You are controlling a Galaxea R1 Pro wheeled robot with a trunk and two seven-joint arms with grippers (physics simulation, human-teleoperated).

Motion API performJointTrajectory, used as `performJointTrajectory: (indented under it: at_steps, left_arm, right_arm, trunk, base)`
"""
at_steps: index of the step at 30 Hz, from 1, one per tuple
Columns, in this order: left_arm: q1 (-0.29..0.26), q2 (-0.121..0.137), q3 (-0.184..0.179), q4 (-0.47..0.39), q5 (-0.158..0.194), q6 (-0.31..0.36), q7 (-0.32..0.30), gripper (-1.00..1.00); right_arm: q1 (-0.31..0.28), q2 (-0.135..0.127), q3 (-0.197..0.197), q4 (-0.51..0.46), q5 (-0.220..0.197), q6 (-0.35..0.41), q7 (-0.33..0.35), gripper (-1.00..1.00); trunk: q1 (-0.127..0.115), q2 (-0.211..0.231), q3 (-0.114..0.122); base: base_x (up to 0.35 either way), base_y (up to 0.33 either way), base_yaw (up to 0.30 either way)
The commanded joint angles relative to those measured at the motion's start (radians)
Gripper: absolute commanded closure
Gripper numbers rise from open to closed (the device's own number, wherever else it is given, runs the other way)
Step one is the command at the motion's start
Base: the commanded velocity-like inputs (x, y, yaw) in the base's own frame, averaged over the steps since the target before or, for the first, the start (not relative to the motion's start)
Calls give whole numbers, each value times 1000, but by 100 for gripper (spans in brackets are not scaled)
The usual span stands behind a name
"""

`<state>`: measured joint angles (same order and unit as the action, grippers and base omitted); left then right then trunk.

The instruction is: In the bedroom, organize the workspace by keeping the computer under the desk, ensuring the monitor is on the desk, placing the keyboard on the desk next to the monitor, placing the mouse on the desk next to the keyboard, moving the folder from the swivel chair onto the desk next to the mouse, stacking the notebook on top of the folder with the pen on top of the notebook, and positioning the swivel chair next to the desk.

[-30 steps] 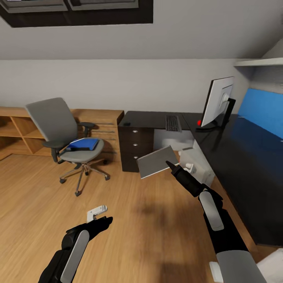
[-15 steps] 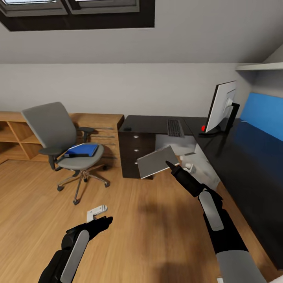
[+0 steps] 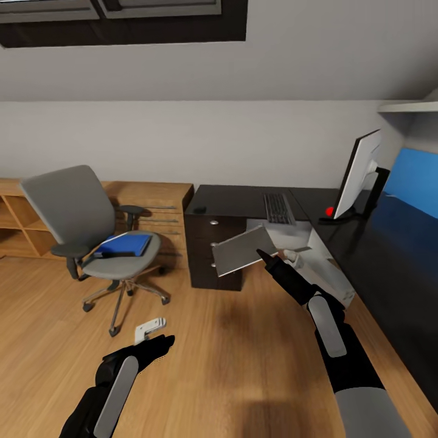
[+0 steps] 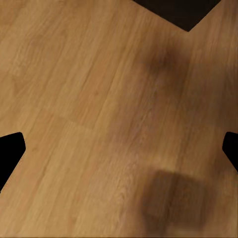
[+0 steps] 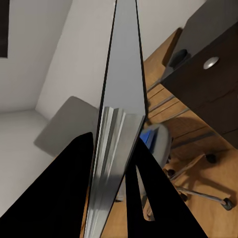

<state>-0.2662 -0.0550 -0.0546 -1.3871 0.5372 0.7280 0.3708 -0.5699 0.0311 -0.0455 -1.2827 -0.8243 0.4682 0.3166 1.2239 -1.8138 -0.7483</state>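
My right gripper (image 3: 263, 253) is shut on the edge of a thin grey notebook (image 3: 242, 250), held tilted in the air in front of the drawer unit; white page edges show on the notebook (image 5: 124, 74) between the fingers (image 5: 74, 188). My left gripper (image 3: 159, 344) hangs open and empty over the floor, its fingers (image 4: 10, 148) wide apart. The blue folder (image 3: 125, 244) lies on the swivel chair (image 3: 91, 225), left of the desk (image 3: 237, 199). On the desk are the mouse (image 3: 199, 209), keyboard (image 3: 278, 208) and monitor (image 3: 359, 173). The computer (image 3: 325, 267) stands under the desk.
A low light-wood shelving counter (image 3: 158, 194) runs along the wall behind the chair. A small red object (image 3: 330, 212) sits by the monitor stand. A blue wall panel (image 3: 420, 179) is at the right. Wooden floor (image 3: 231, 365) stretches between me and the desk.
The whole view has shifted: the camera moved, so the chair sits further left and the desk corner further right. Both arms keep their pose, with the notebook still held.
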Motion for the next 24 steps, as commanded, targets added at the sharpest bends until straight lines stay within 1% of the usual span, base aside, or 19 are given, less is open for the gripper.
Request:
performJointTrajectory:
  at_steps: [1,14,24]
  left_arm:
    - [-1,0,-1,-1,10,2,10,-100]
    - [-1,0,-2,-1,10,2,10,-100]
    - [0,0,-2,-1,10,2,7,-100]
  right_arm:
    - [0,1,-3,0,-6,9,2,100]
    - [0,2,-3,0,-7,9,1,100]
    - [-1,1,-4,-2,-8,10,2,100]
  trunk:
    - [-3,7,2]
    - [-53,98,43]
    - [-92,168,74]
  base:
    - [329,4,0]
    - [330,2,0]
    - [331,93,0]
